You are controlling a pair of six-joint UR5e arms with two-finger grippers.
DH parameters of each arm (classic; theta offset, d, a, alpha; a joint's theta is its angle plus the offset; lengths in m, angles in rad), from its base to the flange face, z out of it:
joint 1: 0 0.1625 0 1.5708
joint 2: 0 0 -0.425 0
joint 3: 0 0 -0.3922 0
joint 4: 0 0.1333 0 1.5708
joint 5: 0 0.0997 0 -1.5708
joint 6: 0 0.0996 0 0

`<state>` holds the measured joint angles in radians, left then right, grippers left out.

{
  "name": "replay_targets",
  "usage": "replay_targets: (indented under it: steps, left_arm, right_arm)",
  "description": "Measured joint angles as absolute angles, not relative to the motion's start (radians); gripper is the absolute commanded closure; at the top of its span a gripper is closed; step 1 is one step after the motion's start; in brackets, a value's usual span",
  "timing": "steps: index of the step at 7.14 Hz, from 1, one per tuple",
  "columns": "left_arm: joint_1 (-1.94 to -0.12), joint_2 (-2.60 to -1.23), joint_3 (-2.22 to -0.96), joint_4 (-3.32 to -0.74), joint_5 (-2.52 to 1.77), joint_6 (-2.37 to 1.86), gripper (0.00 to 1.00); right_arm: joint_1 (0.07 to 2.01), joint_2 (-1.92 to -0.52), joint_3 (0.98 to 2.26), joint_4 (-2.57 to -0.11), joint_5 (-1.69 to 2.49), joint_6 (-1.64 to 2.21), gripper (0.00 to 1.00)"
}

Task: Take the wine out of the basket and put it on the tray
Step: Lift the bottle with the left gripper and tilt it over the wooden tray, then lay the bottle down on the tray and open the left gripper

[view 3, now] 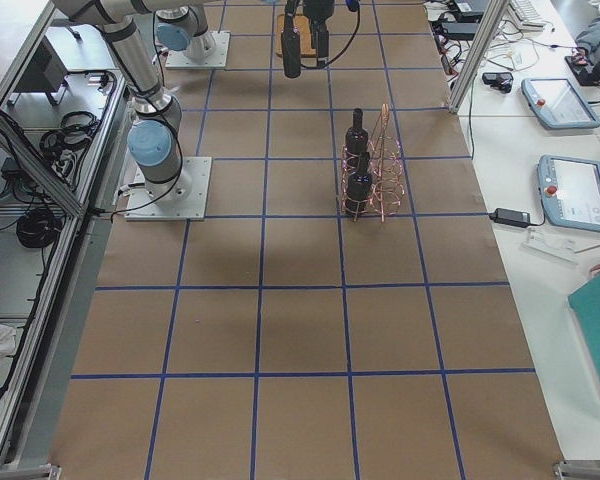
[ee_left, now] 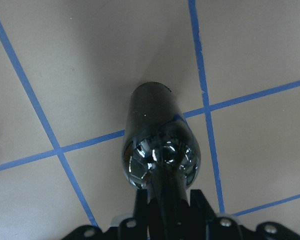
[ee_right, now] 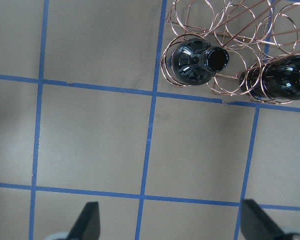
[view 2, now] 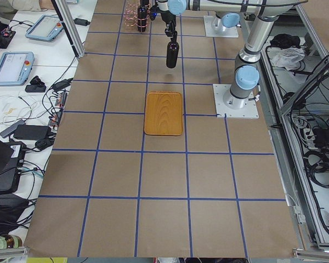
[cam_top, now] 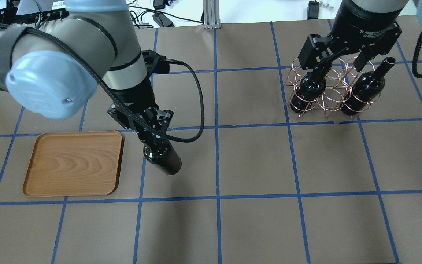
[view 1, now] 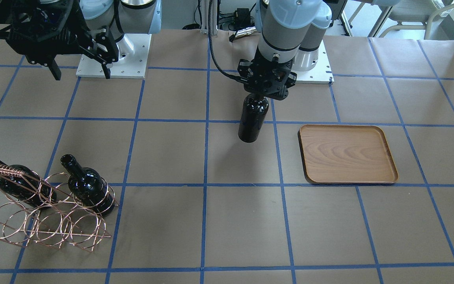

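Observation:
My left gripper [cam_top: 151,137] is shut on the neck of a near-black wine bottle [cam_top: 163,159] and holds it upright over the table, just right of the wooden tray [cam_top: 73,163] in the overhead view. The left wrist view shows the bottle [ee_left: 157,140] hanging below the fingers. The tray [view 1: 347,154] holds nothing. The copper wire basket [cam_top: 328,91] stands at the far right with two more bottles [cam_top: 308,88] [cam_top: 365,88] in it. My right gripper [cam_top: 337,55] is open and empty, above and beside the basket [ee_right: 230,30].
The table is brown paper with a blue tape grid. The two arm bases [view 1: 112,55] [view 1: 309,63] stand at the robot's edge. The stretch between the held bottle and the basket holds no objects.

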<state>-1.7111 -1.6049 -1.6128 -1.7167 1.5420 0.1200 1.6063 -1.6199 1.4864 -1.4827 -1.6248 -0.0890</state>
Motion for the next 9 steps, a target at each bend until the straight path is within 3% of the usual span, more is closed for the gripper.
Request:
replay_targets:
  steps: [4,9]
  left_arm:
    - [-1.345,-1.613,-1.545,-1.718,1.673,0.488,1.0]
    - [-1.231,-1.732,-1.547,-1.663,1.758,0.657,1.0]
  right_arm:
    - [1.606,-1.62,1.487,-1.485,-1.627,-0.089,0.0]
    - [1.606,-1.62,1.488,-1.485,-1.629,-0.089,0.0]
